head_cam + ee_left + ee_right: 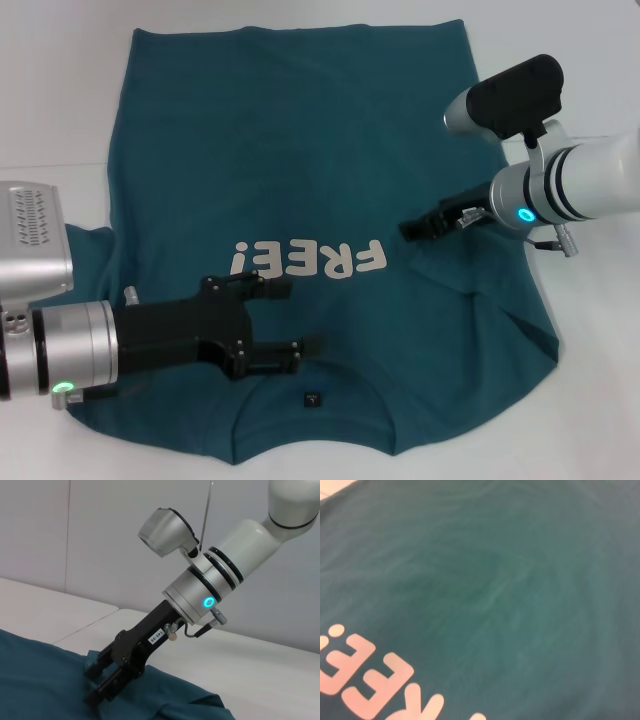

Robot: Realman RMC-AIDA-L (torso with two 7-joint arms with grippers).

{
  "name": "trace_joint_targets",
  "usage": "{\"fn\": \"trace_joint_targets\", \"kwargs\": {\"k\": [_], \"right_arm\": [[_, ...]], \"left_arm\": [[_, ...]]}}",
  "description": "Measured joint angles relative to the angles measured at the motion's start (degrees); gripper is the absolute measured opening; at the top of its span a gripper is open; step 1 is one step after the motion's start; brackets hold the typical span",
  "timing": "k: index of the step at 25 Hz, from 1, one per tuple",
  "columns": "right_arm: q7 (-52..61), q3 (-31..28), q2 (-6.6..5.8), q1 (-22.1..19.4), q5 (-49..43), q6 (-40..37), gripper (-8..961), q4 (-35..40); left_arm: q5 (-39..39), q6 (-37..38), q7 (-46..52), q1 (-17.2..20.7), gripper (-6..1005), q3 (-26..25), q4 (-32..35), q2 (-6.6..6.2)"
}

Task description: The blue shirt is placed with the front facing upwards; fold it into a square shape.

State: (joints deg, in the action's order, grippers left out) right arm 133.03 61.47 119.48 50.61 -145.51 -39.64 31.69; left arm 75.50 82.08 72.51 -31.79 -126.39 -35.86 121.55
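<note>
Nearest the desk's [60, 150] front edge, the left claw [300, 320] is held open over the collar of the blue shirt [300, 150]. Farther on, toward the right edge, the right claw [412, 230] is seen low on the cloth, apparently open. A side fold is judged underway; a firm pinch is needed next. The shirt is spread mid-desk, lettering up, right sleeve tucked inward

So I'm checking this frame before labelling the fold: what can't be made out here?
- Blue shirt: left sleeve mostly hidden under the left arm in the head view.
- Neck label: too small to read.
- Right pincer: open, not gripping cloth; in the left wrist view its tips sink into folds.
- Left pincer: open above the chest; contact can't be told.
</note>
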Motion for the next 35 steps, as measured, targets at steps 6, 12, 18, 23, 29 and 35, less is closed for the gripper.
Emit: {"fn": "trace_joint_targets", "kwargs": {"k": [6,12,18,23,29,35], "right_arm": [[-1.0,-0.3,0.09,0.5,2.1,1.3,789,0.1],[-1.0,-0.6,0.07,-0.5,5.3,0.3,790,3.1],[-0.6,-4.3,0.06,-5.8,5.7,-6.9,789,11.2],[-0.5,-7.6,0.03,-10.3,6.2,-14.4,788,17.0],[0.4,-9.7,-0.25,-14.6,6.2,-23.8,786,22.5],[1.3,-15.9,-1.24,-17.5,6.1,-33.8,785,28.7]], "left_arm": [[0.0,0.0,-0.4,0.1,847,-0.4,0.0,0.0],[0.3,0.0,-0.5,0.5,846,-0.6,0.0,0.05],[0.4,0.0,-0.3,0.8,846,-0.6,-0.2,0.08],[0.4,0.0,-0.2,0.8,846,-0.6,-0.1,0.09],[0.5,0.0,0.0,0.7,846,-0.6,-0.1,0.09],[0.5,0.0,0.5,0.7,847,-0.6,-0.1,0.09]]}}
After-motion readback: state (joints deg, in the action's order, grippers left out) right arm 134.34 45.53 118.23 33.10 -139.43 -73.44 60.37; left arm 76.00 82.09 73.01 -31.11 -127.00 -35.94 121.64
